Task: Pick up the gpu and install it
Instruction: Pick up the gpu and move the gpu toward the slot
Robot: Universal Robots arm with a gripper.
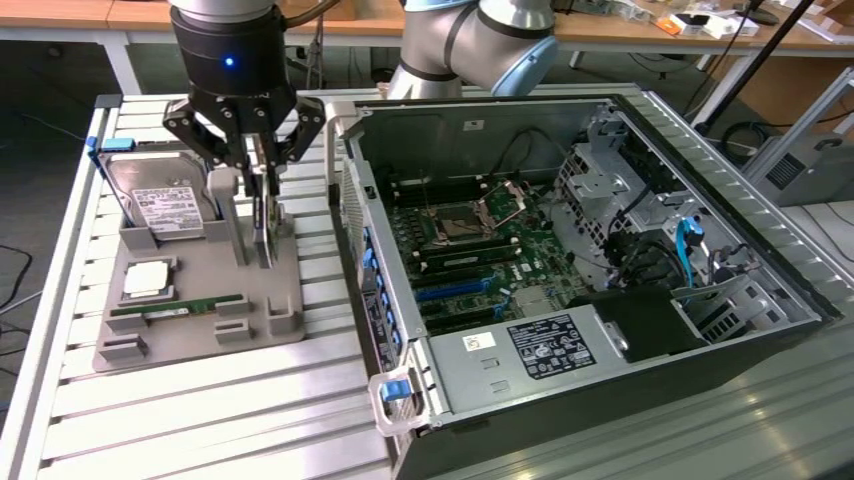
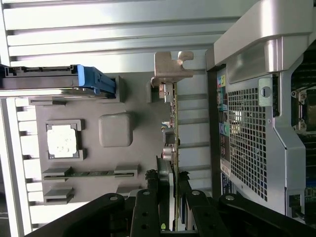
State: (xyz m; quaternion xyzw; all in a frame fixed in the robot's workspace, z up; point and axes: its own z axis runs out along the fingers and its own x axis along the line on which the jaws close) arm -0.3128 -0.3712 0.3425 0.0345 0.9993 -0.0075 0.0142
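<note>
Gripper (image 1: 262,192) first: from my station I see its dark fingers (image 2: 152,197) standing on either side of the gpu (image 1: 264,235) and pressed against its two faces, pinching the card near its upper edge.

The gpu hangs upright, its lower edge clear above the grey holder (image 1: 200,335). It is a thin, flat board, dark brownish. In the wrist view I look along its edge and see small components lined up on one face. A silver metal bracket (image 2: 170,66) with a bent tab closes the end farthest from the fingers.

On the same holder, toward the exterior view's left of the card, a silver hard drive (image 1: 167,205) with a white label leans in its cradle. Nearer the camera sit a square CPU (image 1: 144,280) in its recess and a narrow green RAM stick (image 1: 174,308) lying in its slot.

The holder lies on a table (image 1: 200,425) of aluminium slats. Just beside it, on the exterior view's right, is the open computer case (image 1: 747,215). I can see its motherboard (image 1: 481,240) and the labelled power supply (image 1: 547,345) inside.
</note>
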